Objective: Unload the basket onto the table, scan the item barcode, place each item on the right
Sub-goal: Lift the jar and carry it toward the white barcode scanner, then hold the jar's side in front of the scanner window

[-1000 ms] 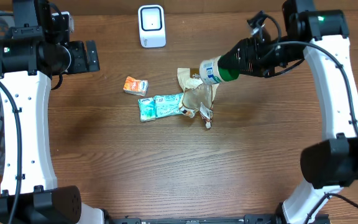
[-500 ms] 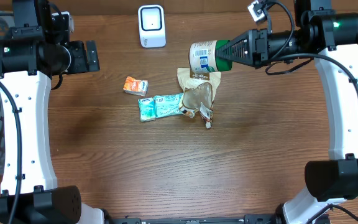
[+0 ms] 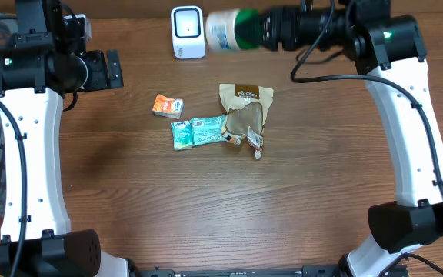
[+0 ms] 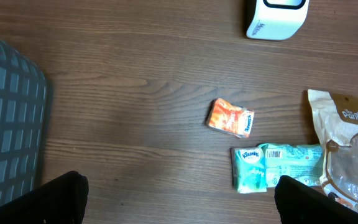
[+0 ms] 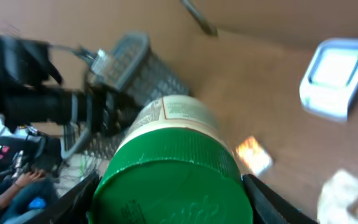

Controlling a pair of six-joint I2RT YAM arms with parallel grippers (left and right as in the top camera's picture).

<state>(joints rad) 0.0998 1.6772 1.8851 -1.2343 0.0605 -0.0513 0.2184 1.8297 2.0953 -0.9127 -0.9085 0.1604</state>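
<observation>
A white container with a green cap (image 3: 225, 31) is held in the air at the back of the table, lying sideways, its base right next to the white scanner (image 3: 187, 31). My right gripper (image 3: 264, 29) is shut on its capped end. In the right wrist view the green cap (image 5: 173, 180) fills the space between the fingers, with the scanner (image 5: 335, 78) beyond it. No barcode on the container shows clearly. My left gripper (image 3: 114, 69) hangs open at the far left, nothing between its fingers (image 4: 58, 199).
An orange packet (image 3: 168, 105), a teal tissue pack (image 3: 198, 131) and a brown pouch (image 3: 244, 108) lie mid-table. A grey basket (image 4: 8, 124) stands at the left edge. The left wrist view also has the scanner (image 4: 277, 15) and the tissue pack (image 4: 277, 165).
My right arm has carried the container from above the brown pouch up and left to the scanner's side, turning it level. The left arm has not moved.
</observation>
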